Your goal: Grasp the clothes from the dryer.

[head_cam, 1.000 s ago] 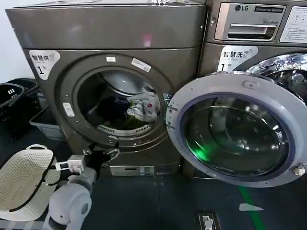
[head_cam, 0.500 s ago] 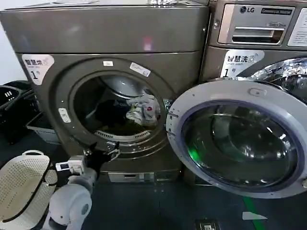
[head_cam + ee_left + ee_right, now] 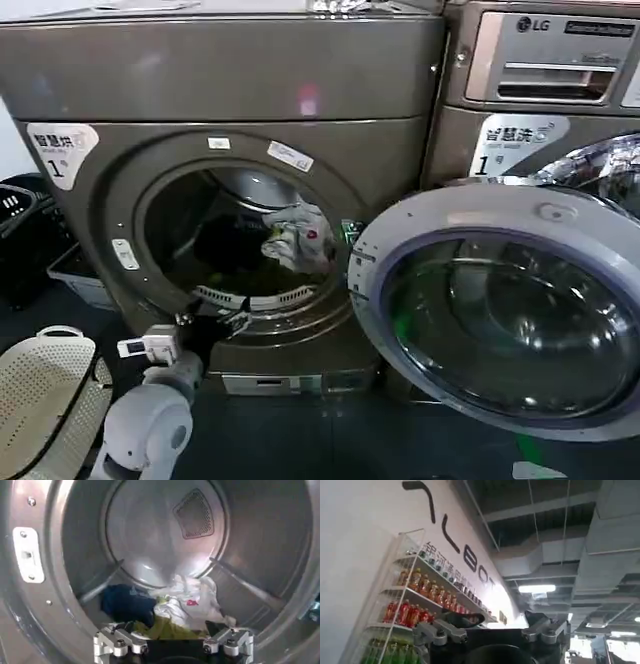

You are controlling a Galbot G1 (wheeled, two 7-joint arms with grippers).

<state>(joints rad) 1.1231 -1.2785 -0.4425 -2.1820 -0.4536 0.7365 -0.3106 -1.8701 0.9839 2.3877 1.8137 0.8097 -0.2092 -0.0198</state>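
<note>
The left hand (image 3: pixel 172 644), jaws spread wide, sits at the dryer (image 3: pixel 230 90) mouth; it should drive deeper, then close on the clothes (image 3: pixel 170 605).

Your dryer (image 3: pixel 230 80) is bronze-grey. The clothes (image 3: pixel 170 607) you see: whitish-grey with red mark, dark navy, yellow-green.

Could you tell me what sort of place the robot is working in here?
Probably a self-service laundry room: the big front-loading dryer with its door swung open stands beside an LG commercial washer, both numbered, with a laundry basket on the floor.
</note>
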